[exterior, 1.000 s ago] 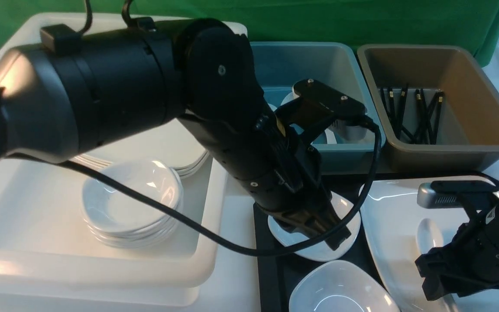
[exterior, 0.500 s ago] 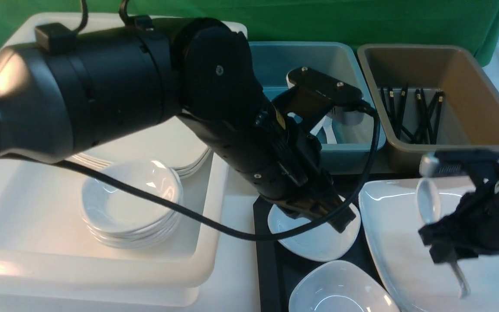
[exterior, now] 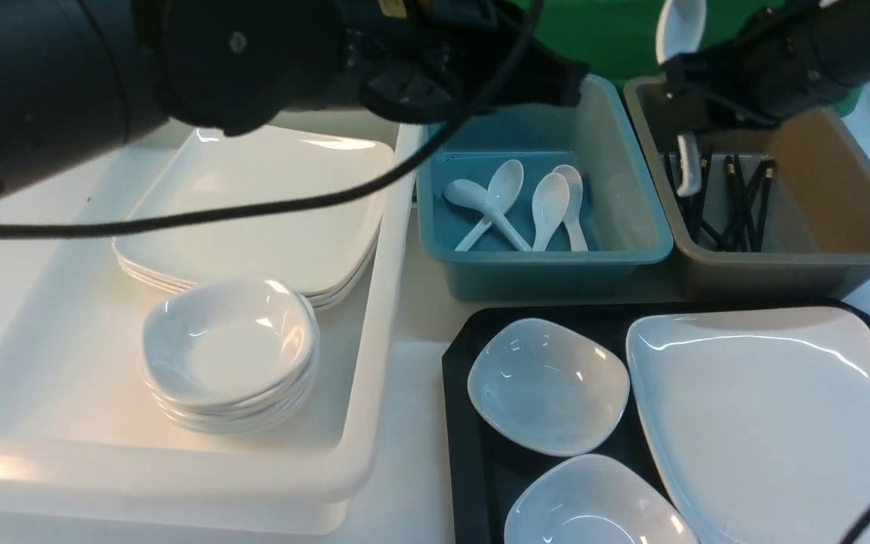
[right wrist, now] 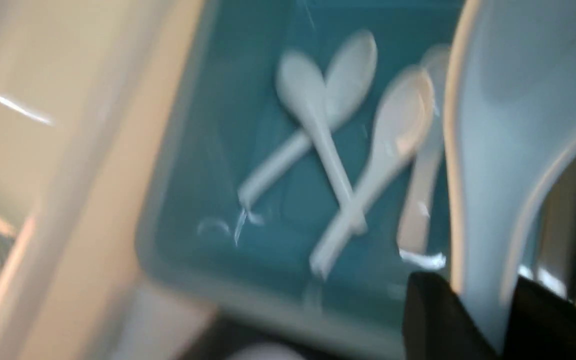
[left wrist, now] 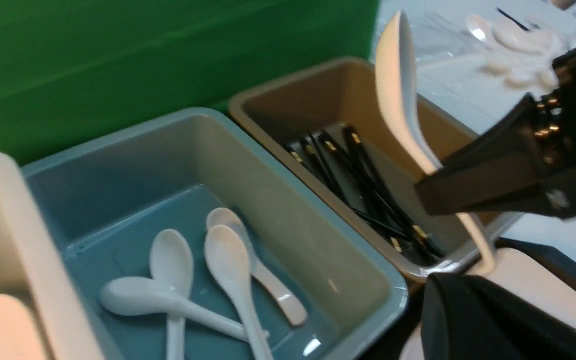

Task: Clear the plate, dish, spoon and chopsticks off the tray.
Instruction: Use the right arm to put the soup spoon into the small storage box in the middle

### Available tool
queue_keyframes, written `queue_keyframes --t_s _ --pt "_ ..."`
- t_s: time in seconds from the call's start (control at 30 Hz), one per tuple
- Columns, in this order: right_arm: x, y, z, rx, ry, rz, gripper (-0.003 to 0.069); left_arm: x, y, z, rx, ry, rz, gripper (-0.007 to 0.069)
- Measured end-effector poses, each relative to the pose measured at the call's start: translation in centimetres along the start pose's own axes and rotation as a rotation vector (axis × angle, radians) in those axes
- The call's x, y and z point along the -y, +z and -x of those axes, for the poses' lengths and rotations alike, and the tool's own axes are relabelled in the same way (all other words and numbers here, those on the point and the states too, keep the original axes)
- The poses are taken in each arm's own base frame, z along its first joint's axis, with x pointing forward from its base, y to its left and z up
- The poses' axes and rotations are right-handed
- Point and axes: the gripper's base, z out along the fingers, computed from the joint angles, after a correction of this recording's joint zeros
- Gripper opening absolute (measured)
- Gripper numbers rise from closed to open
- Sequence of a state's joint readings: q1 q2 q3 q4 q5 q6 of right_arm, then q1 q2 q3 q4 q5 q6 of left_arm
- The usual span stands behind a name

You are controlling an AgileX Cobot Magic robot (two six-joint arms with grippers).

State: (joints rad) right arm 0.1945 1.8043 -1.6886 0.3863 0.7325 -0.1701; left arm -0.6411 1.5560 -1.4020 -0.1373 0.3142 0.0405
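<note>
Front view, upper right: my right gripper (exterior: 695,79) is clamped on the spoon (exterior: 680,30) above the brown bin (exterior: 843,261), where the only visible chopsticks (exterior: 733,204) lie, while the tray (exterior: 461,423) at lower right, I judge, has yet to lose its plate (exterior: 767,423) and two dishes (exterior: 548,385).

Glossy white spoon (exterior: 681,26) up in the black right claw (exterior: 683,83), with a green backdrop (exterior: 601,34) behind. The tray (exterior: 459,423) is black. On it the plate (exterior: 767,423) and two dishes (exterior: 548,385) are plain white, no pattern, only bright glints. Beyond the tray there's a teal bin (exterior: 620,219) with four white spoons (exterior: 510,200). Beside it is a brown bin (exterior: 843,189), tan inside, with black chopsticks (exterior: 741,204) that carry thin gold bands. Left of the tray, a white bin (exterior: 374,355); its plate stack (exterior: 269,204) and dish stack (exterior: 227,347) are white too, with a warm orange glow on its rim. Left arm (exterior: 65,75) and cable (exterior: 254,211), black.
</note>
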Motion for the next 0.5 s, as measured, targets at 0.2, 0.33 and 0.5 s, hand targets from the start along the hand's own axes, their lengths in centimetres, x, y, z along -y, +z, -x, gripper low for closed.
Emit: queue_keyframes --t_s 0.2,0.33,0.5 --pt "1.3 6.5 1.9 -0.022 0.065 0.042 0.0165 -0.9 0.0 -0.6 -0.064 -0.024 0.019 0.0002" --pt "1.3 9.2 1.7 -0.051 0.074 0.051 0.0248 -0.8 -0.1 -1.1 -0.126 -0.026 0.017 0.0002" --pt "1.1 9.6 1.4 -0.085 0.07 0.059 0.0377 -0.8 -0.2 -2.0 -0.225 -0.027 0.013 0.0002"
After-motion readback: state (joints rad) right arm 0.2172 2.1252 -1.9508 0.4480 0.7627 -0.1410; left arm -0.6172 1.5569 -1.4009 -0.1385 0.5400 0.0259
